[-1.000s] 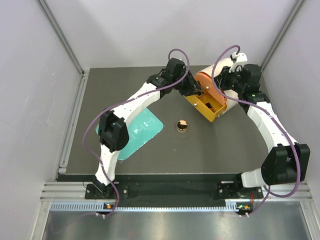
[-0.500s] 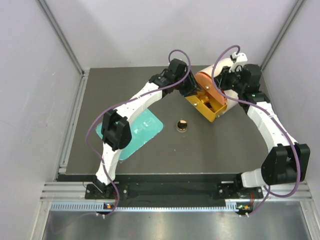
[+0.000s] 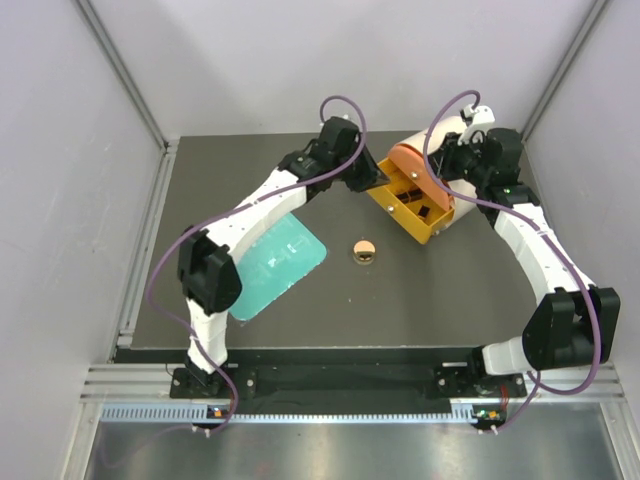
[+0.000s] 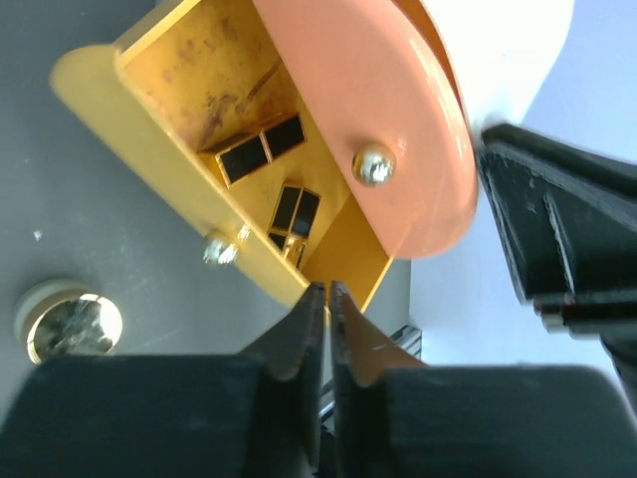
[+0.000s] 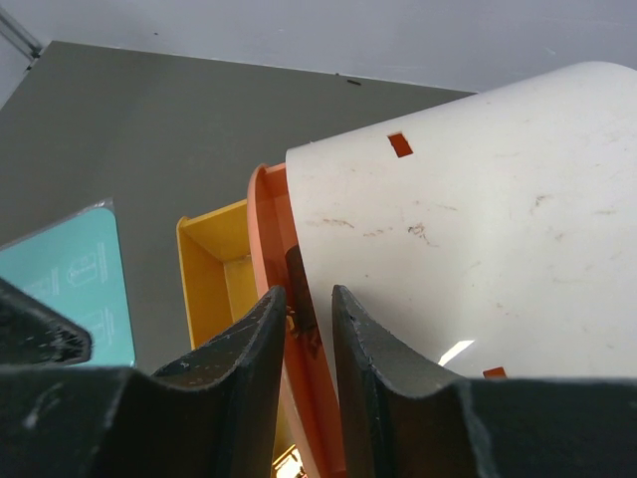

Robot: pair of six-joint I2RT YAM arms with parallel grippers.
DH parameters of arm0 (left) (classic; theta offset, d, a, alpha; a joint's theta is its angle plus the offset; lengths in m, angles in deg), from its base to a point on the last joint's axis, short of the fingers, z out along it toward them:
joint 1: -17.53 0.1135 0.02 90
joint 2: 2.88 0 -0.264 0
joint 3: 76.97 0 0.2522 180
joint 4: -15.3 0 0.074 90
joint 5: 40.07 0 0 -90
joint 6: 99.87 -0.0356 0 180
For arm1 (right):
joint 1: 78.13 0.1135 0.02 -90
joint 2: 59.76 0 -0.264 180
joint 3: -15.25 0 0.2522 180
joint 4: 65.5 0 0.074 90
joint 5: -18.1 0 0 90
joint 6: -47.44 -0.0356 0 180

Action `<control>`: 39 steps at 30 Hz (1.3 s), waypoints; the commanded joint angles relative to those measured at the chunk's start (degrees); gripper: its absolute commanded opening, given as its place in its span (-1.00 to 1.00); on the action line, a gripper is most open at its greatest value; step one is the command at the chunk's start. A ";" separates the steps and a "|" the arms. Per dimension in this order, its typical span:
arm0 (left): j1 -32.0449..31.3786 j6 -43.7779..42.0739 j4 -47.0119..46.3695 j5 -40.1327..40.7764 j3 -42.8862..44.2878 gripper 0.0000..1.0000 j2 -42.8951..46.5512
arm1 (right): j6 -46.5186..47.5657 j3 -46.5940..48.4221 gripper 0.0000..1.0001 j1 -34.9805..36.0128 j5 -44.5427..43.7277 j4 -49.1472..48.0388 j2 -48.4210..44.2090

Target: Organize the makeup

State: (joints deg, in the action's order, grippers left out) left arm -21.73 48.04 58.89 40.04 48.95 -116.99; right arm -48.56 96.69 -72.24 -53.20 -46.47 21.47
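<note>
Several small black gold-panned palettes (image 4: 261, 149) lie in the open yellow drawer (image 3: 412, 208) of the white drum (image 3: 445, 150). The round gold compact (image 3: 365, 251) sits on the dark table in front of the drawer, and shows in the left wrist view (image 4: 70, 324). My left gripper (image 3: 372, 182) is shut and empty, its tips (image 4: 326, 289) at the drawer's near corner. My right gripper (image 3: 443, 172) is part open at the drum's white edge, behind the orange front plate (image 5: 274, 214). The peach-pink tubes are out of view.
A flat teal tray (image 3: 283, 262) lies at the left of the table, under the left forearm. White walls and metal rails (image 3: 150, 230) border the dark mat. The two wrists are close together at the drum.
My left gripper has drawn back to the left, from over the drawer to its near corner, and the left elbow has swung left. The right arm has not moved.
</note>
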 commanded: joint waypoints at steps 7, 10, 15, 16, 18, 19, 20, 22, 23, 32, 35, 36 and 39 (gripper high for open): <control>0.42 2.03 -7.67 -2.41 -15.82 -1.00 8.90 | 0.46 -5.19 -0.45 0.79 -1.65 23.81 7.01; 0.42 1.86 -7.85 -3.12 -16.88 -1.00 7.67 | 0.55 -5.10 -0.45 0.79 -1.74 23.90 7.27; 0.42 2.29 -9.08 -4.26 -16.19 -1.00 4.25 | 0.64 -5.10 -0.45 0.79 -2.00 23.99 7.36; 0.42 2.21 -9.34 -4.17 -15.75 -1.00 3.63 | 0.64 -5.10 -0.45 0.79 -2.00 23.99 7.28; 0.42 2.03 -9.17 -4.35 -13.64 -1.00 1.44 | 0.64 -5.10 -0.45 0.79 -2.09 24.08 7.36; 0.42 1.77 -8.65 -4.35 -12.68 -1.00 0.56 | 0.64 -5.01 -0.45 0.88 -2.00 23.99 7.62; 0.42 1.59 -8.38 -4.61 -10.67 -1.00 -1.36 | 0.64 -4.93 -0.45 0.79 -2.09 23.99 7.71; 0.42 1.33 -7.86 -5.05 -8.55 -1.00 -3.40 | 0.73 -4.84 -0.45 0.79 -2.09 24.25 7.89; 0.42 1.33 -7.85 -5.05 -6.80 -1.00 -5.23 | 0.64 -4.75 -0.45 0.79 -2.09 24.17 7.98; 0.51 4.40 -11.72 -8.04 2.97 -1.00 -13.15 | 0.81 -5.01 -0.44 0.79 -2.26 24.17 7.89; 0.42 5.72 -13.03 -9.09 5.00 -1.00 -15.18 | 0.81 -5.01 -0.45 0.79 -2.44 24.25 7.98; 0.42 6.51 -14.34 -9.44 5.26 -1.00 -15.62 | 0.81 -5.01 -0.45 0.88 -2.53 24.34 7.89; 0.42 8.09 -16.63 -9.89 6.58 -1.00 -17.11 | 0.90 -5.01 -0.45 0.79 -2.70 24.34 7.98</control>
State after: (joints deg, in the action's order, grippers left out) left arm -20.95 53.00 49.58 33.02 51.84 -132.90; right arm -48.56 97.74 -72.17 -52.90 -46.88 22.87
